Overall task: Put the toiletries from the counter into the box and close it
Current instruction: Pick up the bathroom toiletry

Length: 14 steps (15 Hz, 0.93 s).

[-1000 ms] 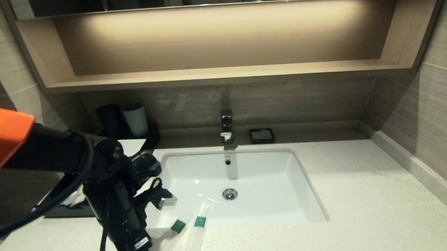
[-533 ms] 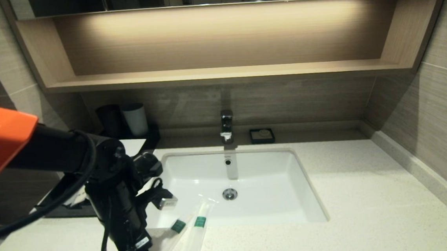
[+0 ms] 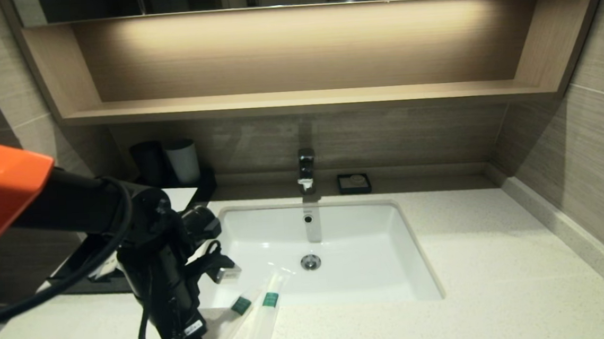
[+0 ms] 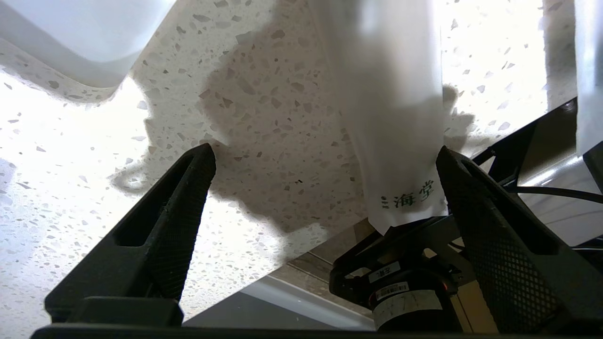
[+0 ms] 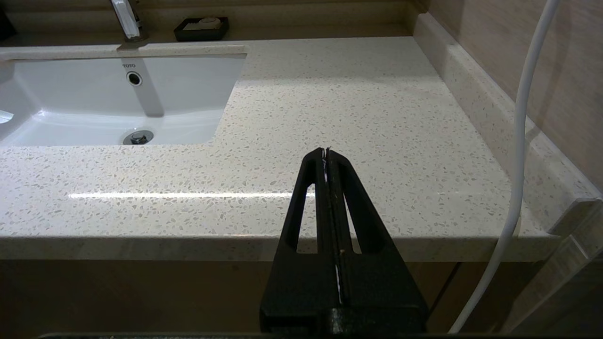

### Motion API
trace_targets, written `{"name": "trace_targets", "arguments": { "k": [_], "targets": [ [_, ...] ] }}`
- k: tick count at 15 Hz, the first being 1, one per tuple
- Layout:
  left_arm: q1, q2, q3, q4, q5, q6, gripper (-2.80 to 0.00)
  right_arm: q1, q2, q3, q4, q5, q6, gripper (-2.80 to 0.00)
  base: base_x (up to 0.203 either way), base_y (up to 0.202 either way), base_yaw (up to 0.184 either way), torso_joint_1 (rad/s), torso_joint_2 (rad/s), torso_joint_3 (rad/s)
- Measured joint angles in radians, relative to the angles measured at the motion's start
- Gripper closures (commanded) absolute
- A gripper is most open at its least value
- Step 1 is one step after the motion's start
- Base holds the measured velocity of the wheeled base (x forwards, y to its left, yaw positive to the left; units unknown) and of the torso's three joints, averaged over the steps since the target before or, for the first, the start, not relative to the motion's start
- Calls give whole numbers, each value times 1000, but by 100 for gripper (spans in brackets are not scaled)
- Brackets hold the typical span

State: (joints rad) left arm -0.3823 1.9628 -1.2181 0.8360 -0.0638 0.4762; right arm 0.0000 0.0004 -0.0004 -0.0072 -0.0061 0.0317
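Two translucent white sachets (image 3: pixel 259 321) with green bands (image 3: pixel 270 299) lie on the speckled counter (image 3: pixel 473 264) by the sink's front left corner. In the left wrist view my left gripper (image 4: pixel 325 151) is open just above the counter's front edge. One sachet's printed end (image 4: pixel 395 141) lies between the fingers, close to one fingertip (image 4: pixel 464 188). A second sachet (image 4: pixel 589 70) lies outside the jaws. The black box (image 3: pixel 84 283) with its white top (image 3: pixel 179 196) stands at the left, mostly hidden behind my left arm (image 3: pixel 166 285). My right gripper (image 5: pixel 326 153) is shut and empty.
The white sink (image 3: pixel 318 248) with a tap (image 3: pixel 306 170) is in the middle. A small black soap dish (image 3: pixel 354 183) and two cups (image 3: pixel 182 161) stand at the back. My right gripper sits in front of the counter's right front edge (image 5: pixel 141 245). A white cable (image 5: pixel 523 141) hangs beside it.
My left gripper has stayed in place over the sachets. The sachets and the right arm have not moved.
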Motion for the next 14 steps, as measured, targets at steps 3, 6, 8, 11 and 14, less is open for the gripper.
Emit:
{"name": "trace_targets", "arguments": {
  "k": [3, 6, 8, 11, 14],
  "targets": [
    [0, 4, 0, -2, 0, 0, -280, 0, 0, 0, 0, 0, 0, 0, 0, 0, 0, 0, 0, 0],
    [0, 4, 2, -3, 0, -1, -280, 0, 0, 0, 0, 0, 0, 0, 0, 0, 0, 0, 0, 0],
    [0, 5, 3, -3, 0, -1, -280, 0, 0, 0, 0, 0, 0, 0, 0, 0, 0, 0, 0, 0],
    [0, 5, 3, -5, 1, -2, -280, 0, 0, 0, 0, 0, 0, 0, 0, 0, 0, 0, 0, 0],
    [-2, 5, 2, -5, 14, -1, -280, 0, 0, 0, 0, 0, 0, 0, 0, 0, 0, 0, 0, 0]
  ]
}}
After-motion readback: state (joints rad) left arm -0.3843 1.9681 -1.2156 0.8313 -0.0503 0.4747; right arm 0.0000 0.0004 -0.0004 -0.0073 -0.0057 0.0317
